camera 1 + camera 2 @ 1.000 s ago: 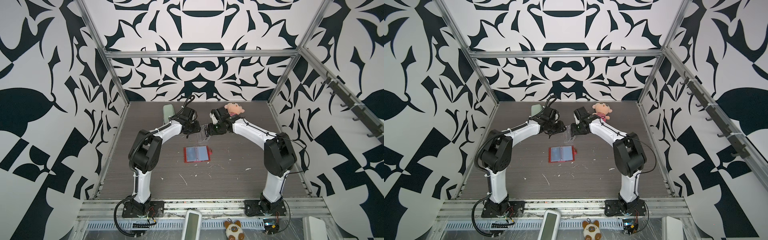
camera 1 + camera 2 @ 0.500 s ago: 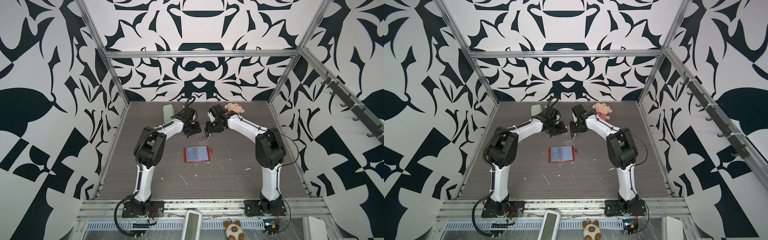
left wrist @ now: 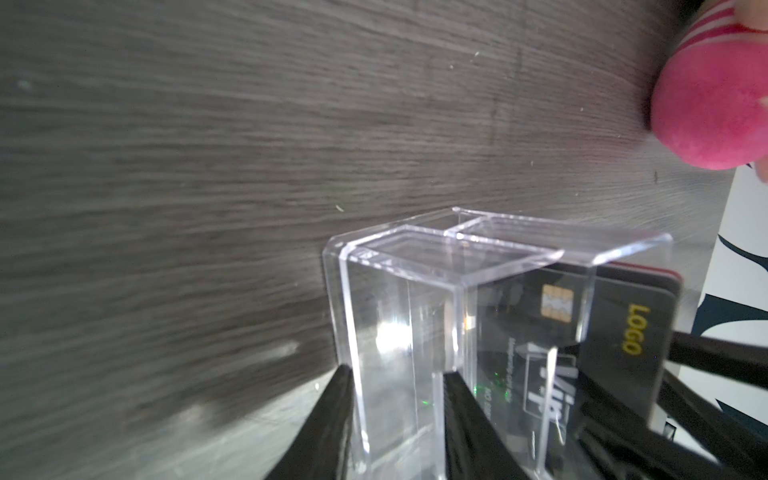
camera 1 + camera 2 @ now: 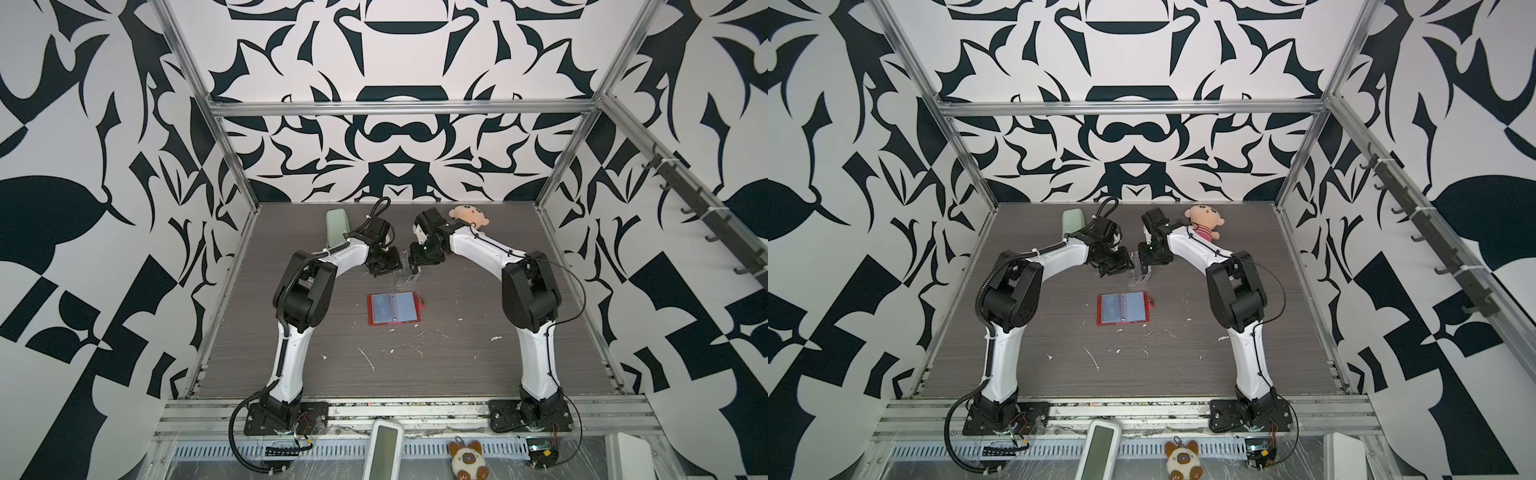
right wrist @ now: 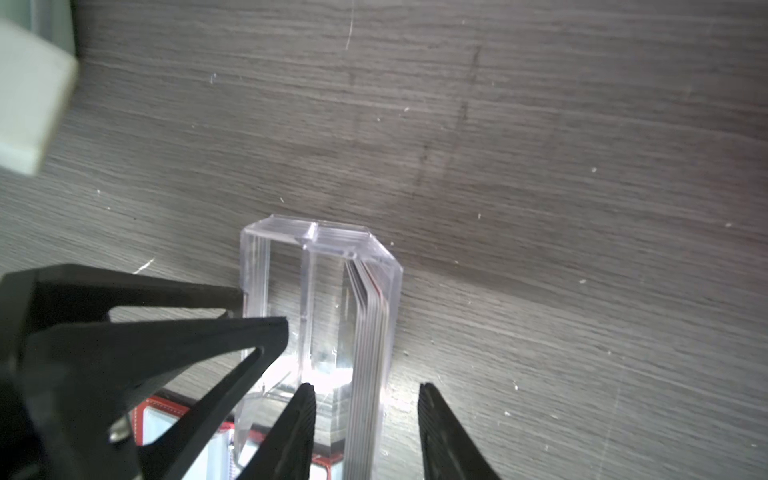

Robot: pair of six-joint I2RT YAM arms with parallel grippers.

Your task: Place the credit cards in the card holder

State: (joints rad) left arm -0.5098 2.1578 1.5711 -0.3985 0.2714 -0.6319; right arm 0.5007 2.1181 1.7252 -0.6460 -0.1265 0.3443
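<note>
While the card holder [image 4: 395, 309] lies open and flat on the table [image 4: 457, 374], sleeve pages up, the credit cards [image 5: 370, 332] are found standing on edge as a tight stack in one compartment of a clear acrylic box [image 4: 405, 276]. This box is set near the holder, on the side away from the arm bases.

The right gripper [image 5: 365, 386] is seen with jaws spread astride the stack. One finger is on the stack's inner side and the other is outside the box wall; no card is touched. The left gripper [image 3: 397, 374] is set astride the empty compartment, tips at the clear walls; whether pressure is applied cannot be told.

The cards are judged light, thin, stiff and slick. Being closely packed, several may be drawn together. A hold is advised on the part standing proud of the box, with the flat faces pinched and the box steadied against tipping.
</note>
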